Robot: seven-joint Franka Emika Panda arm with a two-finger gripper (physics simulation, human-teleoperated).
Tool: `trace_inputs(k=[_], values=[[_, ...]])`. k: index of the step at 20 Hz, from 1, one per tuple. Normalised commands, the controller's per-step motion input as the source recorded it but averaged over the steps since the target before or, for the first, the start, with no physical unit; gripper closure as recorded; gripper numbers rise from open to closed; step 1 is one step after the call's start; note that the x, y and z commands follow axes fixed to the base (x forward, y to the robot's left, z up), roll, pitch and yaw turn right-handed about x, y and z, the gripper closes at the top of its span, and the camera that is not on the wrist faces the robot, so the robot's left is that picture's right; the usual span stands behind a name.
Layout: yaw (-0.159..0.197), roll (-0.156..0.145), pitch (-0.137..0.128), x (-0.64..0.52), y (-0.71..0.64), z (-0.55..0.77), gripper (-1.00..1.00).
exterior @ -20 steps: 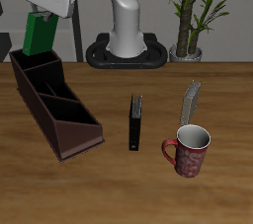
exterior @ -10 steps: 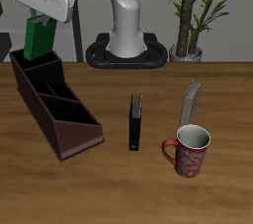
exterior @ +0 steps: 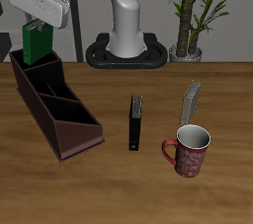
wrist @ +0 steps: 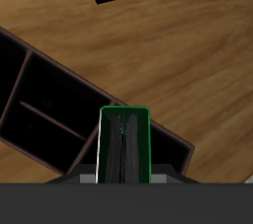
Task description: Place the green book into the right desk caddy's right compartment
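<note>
The green book (exterior: 37, 42) hangs upright in my gripper (exterior: 38, 23), whose fingers are shut on its top edge. It hovers just above the back end of the right desk caddy (exterior: 54, 103), a long maroon-brown box with slanted dividers, over the right compartment (exterior: 37, 68), the tall-walled end section. The wrist view looks straight down the green book (wrist: 123, 144), with the right desk caddy's (wrist: 158, 134) wall and open sections below and beside it. Whether the book's lower edge touches the caddy rim I cannot tell.
A black book (exterior: 135, 121) stands upright mid-table. A grey book (exterior: 192, 102) leans upright behind a red mug (exterior: 190, 150). The robot base (exterior: 126, 52) and a potted plant (exterior: 194, 16) are at the back.
The gripper with the green book has shifted slightly sideways toward the table's edge, staying over the caddy's back end and moving lower.
</note>
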Motion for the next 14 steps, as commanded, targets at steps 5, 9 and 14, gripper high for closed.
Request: trace_inputs(k=[5,9,14], values=[[-0.015,-0.014,0.016,0.00,-0.10,-0.11,1.00],[-0.010,-0.015,0.014,0.09,-0.07,-0.04,1.00],[-0.012,-0.009,-0.003,-0.01,-0.05,-0.02,1.00]])
